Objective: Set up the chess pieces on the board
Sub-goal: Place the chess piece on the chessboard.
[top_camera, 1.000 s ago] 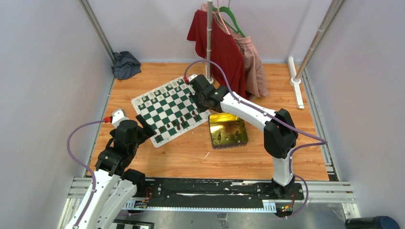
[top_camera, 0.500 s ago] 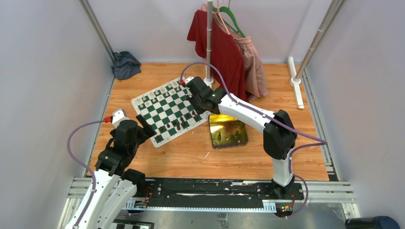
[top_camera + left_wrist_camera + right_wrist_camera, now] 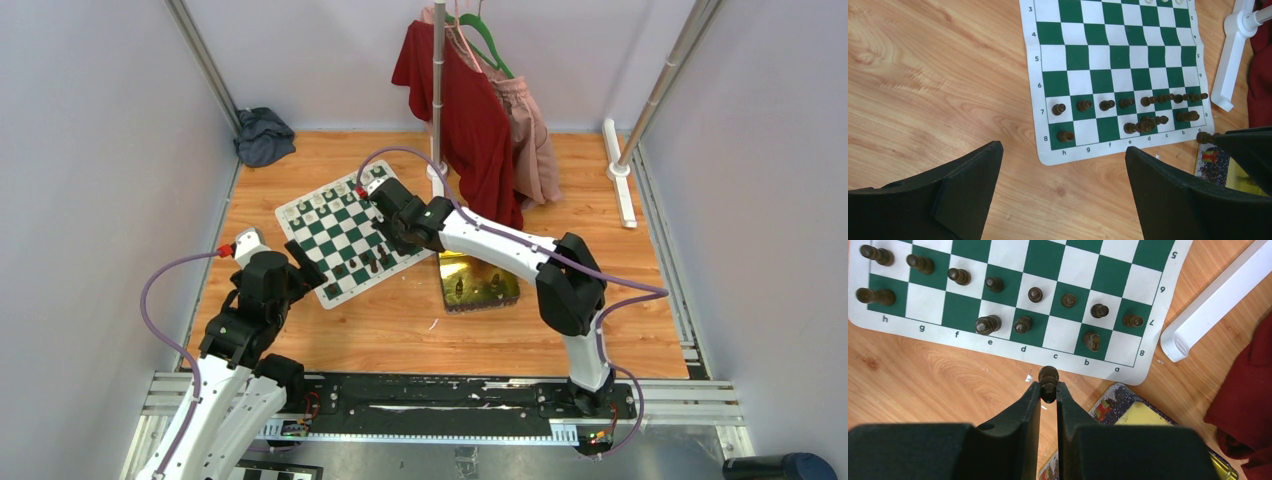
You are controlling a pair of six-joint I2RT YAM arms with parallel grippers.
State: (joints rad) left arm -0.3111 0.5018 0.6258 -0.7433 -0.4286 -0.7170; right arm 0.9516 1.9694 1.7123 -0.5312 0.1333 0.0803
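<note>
Presently a dark brown chessman (image 3: 1048,376) is gripped by the right tool (image 3: 1048,390) beside the green-and-white chessboard mat (image 3: 960,305); the left tool (image 3: 1063,150) is opened wide.

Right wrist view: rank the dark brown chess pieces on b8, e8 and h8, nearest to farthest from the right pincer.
1. Dark brown piece on b8, just right of the right pincer, which grips another dark piece.
2. Wider dark brown piece on e8, to the left.
3. Dark brown piece on h8, far-left corner of the green and white chessboard mat.
</note>
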